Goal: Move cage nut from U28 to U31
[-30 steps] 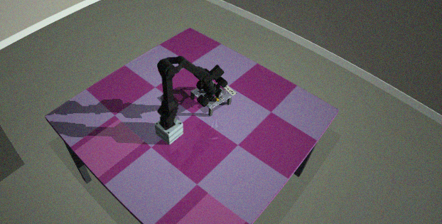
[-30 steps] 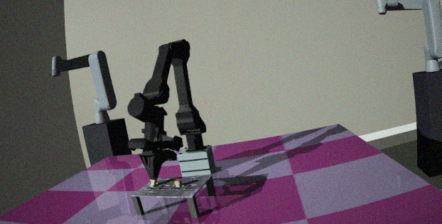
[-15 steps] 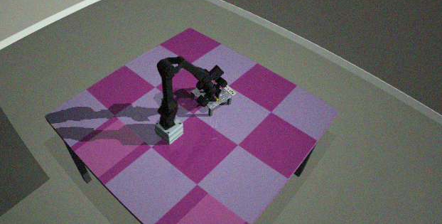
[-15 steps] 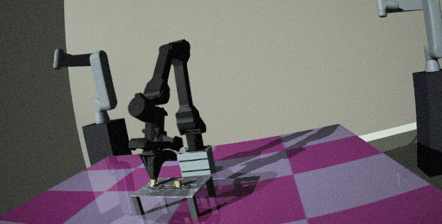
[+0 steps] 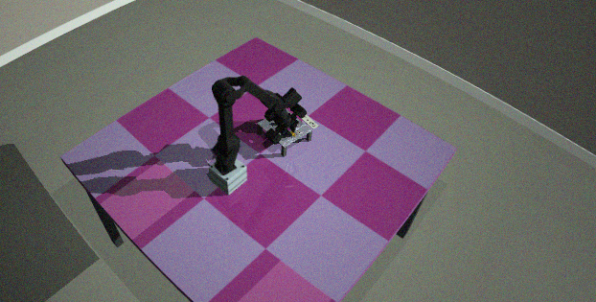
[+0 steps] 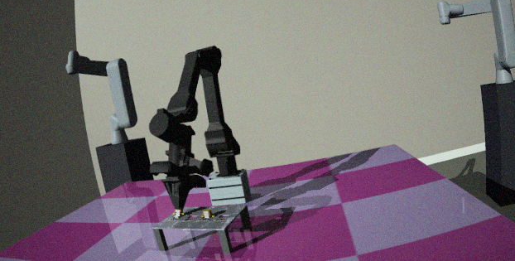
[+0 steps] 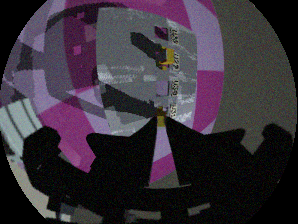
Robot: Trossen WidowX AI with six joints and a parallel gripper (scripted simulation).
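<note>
My gripper points down and is shut on a cage nut, white and yellow, at the U31 end of the rail plate. The held nut is at about plate level; the fingers hide much of it, and I cannot tell whether its wings are open underneath. The other nut sits at the hole labelled U29, apart from the fingers. The U28 hole at the far end is empty, and so is the U30 hole.
The plate stands on short dark legs on the checkered table. The arm's pale base block is behind it in the exterior view. Two grey arms stand on dark pedestals beyond the table.
</note>
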